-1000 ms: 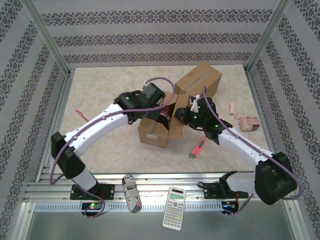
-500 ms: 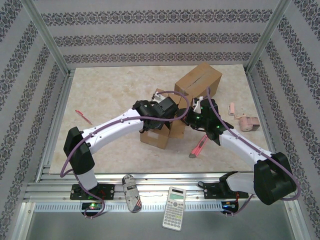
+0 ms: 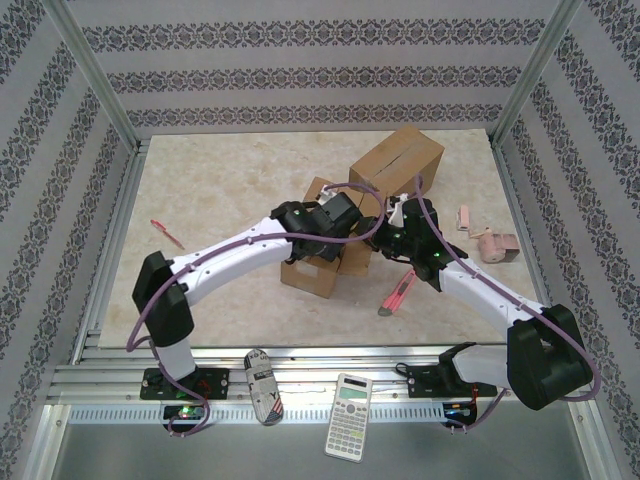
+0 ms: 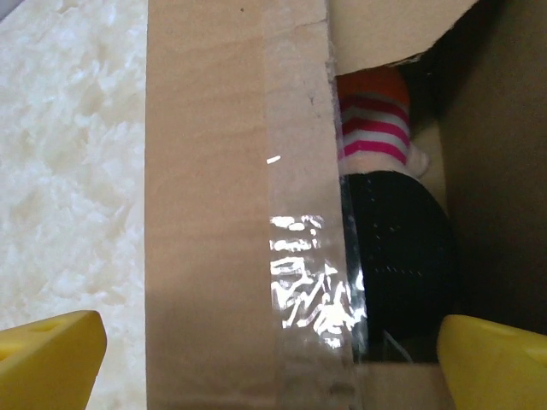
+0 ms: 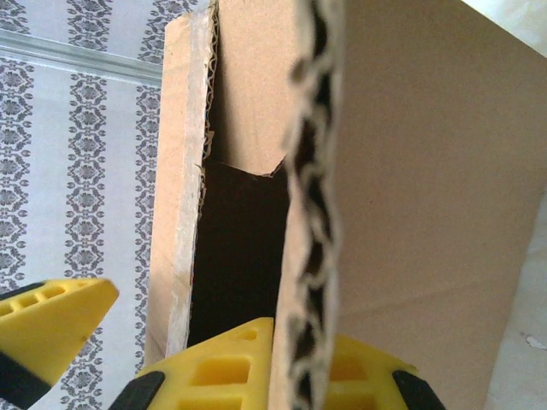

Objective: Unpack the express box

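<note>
**Item:** small brown cardboard express box (image 3: pixel 312 268), top open, standing near the middle of the pale marbled table (image 3: pixel 210 180). A larger brown cardboard carton (image 3: pixel 398 160) stands behind it toward the far right corner.

**Contents, by the left wrist view:** a soft piece banded pink, white and orange (image 4: pixel 376 120), and below it a rounded black mesh-textured object (image 4: pixel 397 248). Both lie inside, so the unpacking is judged barely begun.

**Right claw** (image 5: pixel 295 376): pinched tight on the raw edge of a corrugated flap (image 5: pixel 312 171), holding it up.

**Left claw** (image 4: pixel 272 367): spread wide over the box mouth. One yellow finger (image 4: pixel 47 359) is outside the taped cardboard panel (image 4: pixel 248 213); the other is over the interior.

**Hazards, judged:**
- Straddle: a straight descent would likely take the taped cardboard panel between the fingers, biting or crushing cardboard instead of taking the contents.
- Flap: the hold is a thin one on a corrugated edge. A slip or tear would let the flap fall back across the opening.
- Light box: it is anchored only by that flap, so a snagged lift may tilt or drag it.
- Crowding: the two claws work close together and could collide.
- Overhang: the banded piece sits partly under a cardboard edge and may catch there.
- Stray item: a pink utility knife (image 3: pixel 397 292) lies just right of the box, where a dragged box could shove it.
</note>
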`<state>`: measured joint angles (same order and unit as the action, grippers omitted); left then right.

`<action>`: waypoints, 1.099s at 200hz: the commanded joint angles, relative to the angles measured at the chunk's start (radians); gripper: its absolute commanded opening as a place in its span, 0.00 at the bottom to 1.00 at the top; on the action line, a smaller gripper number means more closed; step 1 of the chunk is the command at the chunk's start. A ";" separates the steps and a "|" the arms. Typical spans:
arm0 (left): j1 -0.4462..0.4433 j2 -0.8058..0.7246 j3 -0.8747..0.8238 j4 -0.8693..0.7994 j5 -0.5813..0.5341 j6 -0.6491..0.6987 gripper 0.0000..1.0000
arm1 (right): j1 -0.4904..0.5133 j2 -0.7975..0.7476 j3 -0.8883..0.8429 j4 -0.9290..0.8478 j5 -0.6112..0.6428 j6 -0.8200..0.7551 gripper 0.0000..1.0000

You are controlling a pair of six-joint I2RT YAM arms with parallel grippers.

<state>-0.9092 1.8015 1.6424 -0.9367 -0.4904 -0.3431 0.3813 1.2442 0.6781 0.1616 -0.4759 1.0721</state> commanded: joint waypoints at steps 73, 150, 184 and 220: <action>0.009 0.117 0.096 -0.029 -0.247 0.081 0.95 | -0.018 -0.017 -0.026 0.027 -0.025 -0.012 0.00; 0.012 0.151 0.114 -0.078 -0.348 0.142 0.81 | -0.031 -0.030 -0.041 0.035 -0.033 -0.004 0.00; 0.016 0.152 0.118 -0.085 -0.366 0.154 0.55 | -0.038 -0.047 -0.048 0.028 -0.033 -0.005 0.00; 0.023 0.145 0.128 -0.091 -0.371 0.165 0.07 | -0.046 -0.061 -0.055 0.015 -0.028 -0.009 0.00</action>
<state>-0.9108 1.9434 1.7508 -0.9535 -0.7681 -0.1917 0.3618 1.2198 0.6456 0.1959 -0.5144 1.0786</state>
